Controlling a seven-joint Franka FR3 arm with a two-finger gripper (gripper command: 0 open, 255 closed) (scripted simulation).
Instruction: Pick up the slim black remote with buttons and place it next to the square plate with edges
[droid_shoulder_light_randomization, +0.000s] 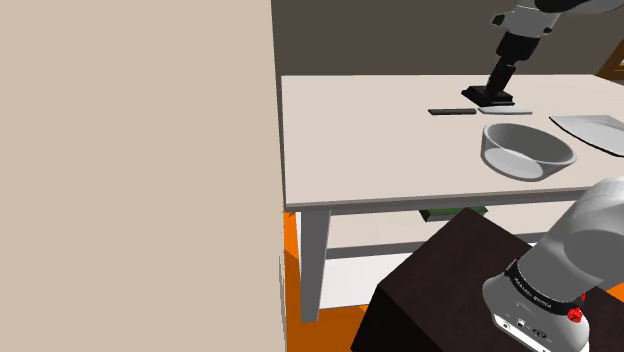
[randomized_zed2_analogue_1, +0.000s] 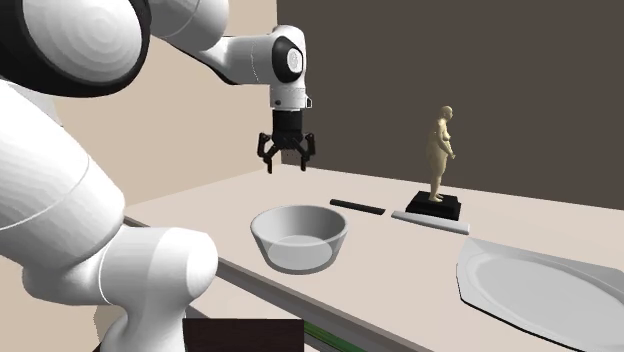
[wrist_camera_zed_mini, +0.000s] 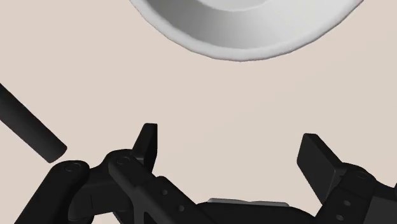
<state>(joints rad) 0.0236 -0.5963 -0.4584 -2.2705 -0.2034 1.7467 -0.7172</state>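
You have one remote (randomized_zed2_analogue_1: 357, 206), one bowl (randomized_zed2_analogue_1: 300, 238), one plate (randomized_zed2_analogue_1: 540, 290), one figurine (randomized_zed2_analogue_1: 441, 150) and one flat white slab (randomized_zed2_analogue_1: 430, 222), all on a pale counter (droid_shoulder_light_randomization: 360, 140). The room has a beige wall (droid_shoulder_light_randomization: 130, 150), a dark brown wall (randomized_zed2_analogue_1: 480, 60) and an orange floor (droid_shoulder_light_randomization: 325, 335). The remote lies just beyond the bowl, well apart from the plate. Your claw (randomized_zed2_analogue_1: 287, 160) hangs above the counter, perhaps close beside the remote, with fingers wide apart and gripping nothing.

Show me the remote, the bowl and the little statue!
remote (randomized_zed2_analogue_1: 357, 207), second exterior view, middle of its top side.
bowl (randomized_zed2_analogue_1: 300, 256), second exterior view, its front wall.
statue (randomized_zed2_analogue_1: 441, 150), second exterior view, its body.
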